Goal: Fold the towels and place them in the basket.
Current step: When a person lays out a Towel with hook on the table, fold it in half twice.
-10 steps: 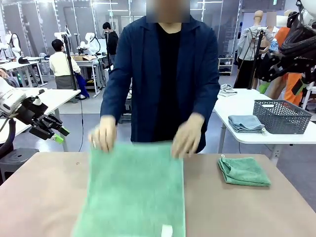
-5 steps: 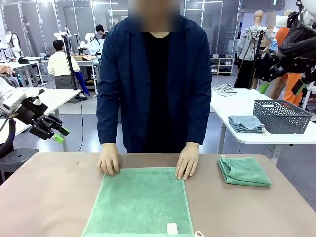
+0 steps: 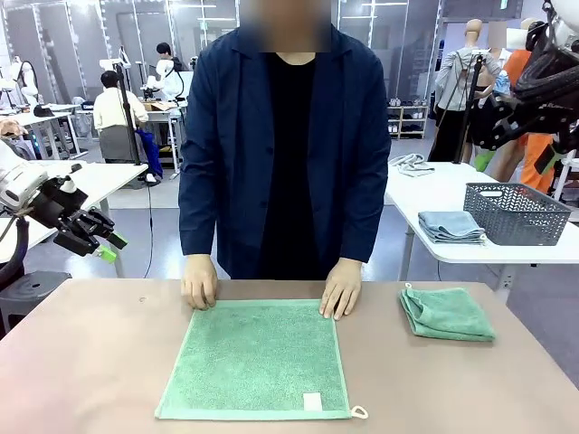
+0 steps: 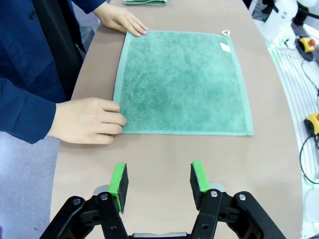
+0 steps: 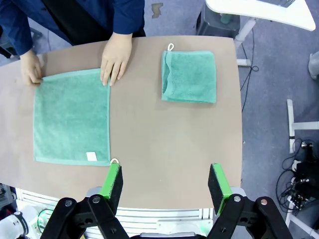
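One light-green towel (image 3: 258,357) lies spread flat in the middle of the brown table, its white tag (image 3: 312,401) at the near edge. The person's hands (image 3: 199,282) (image 3: 342,289) press on its two far corners. A second towel (image 3: 448,314) lies folded at the right. The dark grey basket (image 3: 516,212) stands on a white table behind at the right. My left gripper (image 4: 158,178) hovers open beyond the spread towel (image 4: 182,82), off the table's left side (image 3: 110,247). My right gripper (image 5: 164,181) hangs open high above the table, short of both towels (image 5: 72,117) (image 5: 189,76).
Folded grey cloths (image 3: 450,226) lie next to the basket on the white side table (image 3: 425,194). Bare brown tabletop (image 3: 81,362) lies left of the spread towel and between the two towels. The person stands at the far edge.
The person has drawn the spread towel back toward the far side and smoothed it flat, hands now resting on its far corners. Neither arm has moved.
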{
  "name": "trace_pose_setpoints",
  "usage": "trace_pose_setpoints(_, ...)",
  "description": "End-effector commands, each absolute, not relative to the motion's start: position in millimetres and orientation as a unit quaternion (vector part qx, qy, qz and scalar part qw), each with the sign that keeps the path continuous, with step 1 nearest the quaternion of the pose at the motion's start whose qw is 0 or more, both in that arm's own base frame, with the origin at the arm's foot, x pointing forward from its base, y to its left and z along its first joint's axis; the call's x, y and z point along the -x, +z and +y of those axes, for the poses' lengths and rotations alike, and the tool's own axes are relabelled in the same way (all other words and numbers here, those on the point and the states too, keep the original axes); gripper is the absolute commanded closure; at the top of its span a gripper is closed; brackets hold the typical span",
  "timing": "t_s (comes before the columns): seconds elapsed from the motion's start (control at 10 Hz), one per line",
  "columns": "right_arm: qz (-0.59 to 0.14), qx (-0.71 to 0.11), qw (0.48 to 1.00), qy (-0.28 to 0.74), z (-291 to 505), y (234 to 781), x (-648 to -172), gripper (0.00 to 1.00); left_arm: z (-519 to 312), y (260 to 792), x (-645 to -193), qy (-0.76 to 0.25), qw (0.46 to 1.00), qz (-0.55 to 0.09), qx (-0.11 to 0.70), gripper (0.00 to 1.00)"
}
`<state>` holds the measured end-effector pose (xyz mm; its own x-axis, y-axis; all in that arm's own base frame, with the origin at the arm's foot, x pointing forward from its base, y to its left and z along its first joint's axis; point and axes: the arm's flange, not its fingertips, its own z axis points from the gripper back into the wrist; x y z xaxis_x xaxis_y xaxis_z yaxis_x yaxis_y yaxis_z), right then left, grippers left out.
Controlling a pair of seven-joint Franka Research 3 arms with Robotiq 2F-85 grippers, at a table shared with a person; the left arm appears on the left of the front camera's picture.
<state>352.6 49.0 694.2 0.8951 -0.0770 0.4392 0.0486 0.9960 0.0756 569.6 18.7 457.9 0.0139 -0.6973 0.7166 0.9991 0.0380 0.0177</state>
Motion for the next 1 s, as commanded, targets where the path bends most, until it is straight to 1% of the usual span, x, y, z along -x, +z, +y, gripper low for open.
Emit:
trace_pose_setpoints(0.0,-0.228,-0.027,0.973,-0.039,50.7,696.8,-355.3,0.14,18.0,459.6,-568.8,-0.642,0.663,-0.286,0.260,0.36)
trace_pose_setpoints(0.9,-0.228,-0.027,0.973,-0.039,50.7,696.8,-355.3,0.14,18.0,459.6,-568.8,-0.642,0.663,-0.286,0.260,0.36)
